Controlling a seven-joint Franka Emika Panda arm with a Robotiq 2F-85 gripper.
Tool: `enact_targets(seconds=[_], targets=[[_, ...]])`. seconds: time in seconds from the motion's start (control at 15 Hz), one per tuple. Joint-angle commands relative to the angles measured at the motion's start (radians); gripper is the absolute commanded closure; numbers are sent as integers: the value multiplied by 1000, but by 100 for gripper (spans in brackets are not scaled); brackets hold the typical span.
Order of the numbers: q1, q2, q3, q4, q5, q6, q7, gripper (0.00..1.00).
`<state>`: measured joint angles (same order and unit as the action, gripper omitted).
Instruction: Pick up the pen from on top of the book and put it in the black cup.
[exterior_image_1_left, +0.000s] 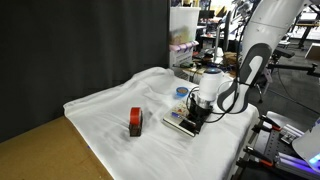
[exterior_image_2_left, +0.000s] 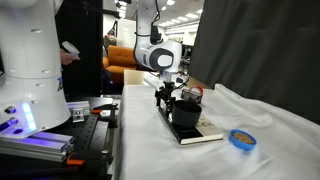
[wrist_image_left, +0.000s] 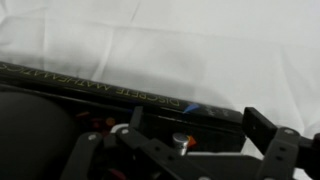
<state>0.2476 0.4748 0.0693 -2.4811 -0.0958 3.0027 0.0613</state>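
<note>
Ext. view, L to R: a red block (exterior_image_1_left: 135, 122) on the white-draped surface (exterior_image_1_left: 100, 100), then the book (exterior_image_1_left: 180, 124), w/ the gripper (exterior_image_1_left: 200, 112) low over its right end. A blue round thing (exterior_image_1_left: 181, 93) sits at approx 12 o'clock of the book. In an exterior view the cup (exterior_image_2_left: 188, 101) stands just at 3 o'clock of the gripper, on the book or right behind it; can't tell which.

Wrist view, L to R: a dark round mass at 8 o'clock, prob. the cup. The book's spine runs across the frame. A small blue glint at the cover edge is likely a mark printed on the spine (wrist_image_left: 194, 105), though blur leaves that unsure. It lies btwn the two fingers (wrist_image_left: 262, 122), which are spread apart w/ nothing clamped.

Handling: the pen looks light, stiff and smooth, so it could roll or skid off the cover if nudged. Best hold is mid-barrel, fingers closing square across its width, low enough to catch the barrel w/o scraping the cover. The cup is near, so the carry should be short. Tilt the pen tip-down before release.
</note>
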Motion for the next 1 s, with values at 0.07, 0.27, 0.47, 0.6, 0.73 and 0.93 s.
enact_targets(seconds=[0.07,0.27,0.47,0.6,0.73,0.93], targets=[[0,7,-1,20,5,-4,-5,0],[0,10,-1,22,5,-4,-6,0],[0,10,-1,22,5,-4,-6,0],[0,10,-1,23,5,-4,-6,0],[14,6,-17,22,-1,-6,2,0],[29,1,-42,27,-11,-1,10,0]])
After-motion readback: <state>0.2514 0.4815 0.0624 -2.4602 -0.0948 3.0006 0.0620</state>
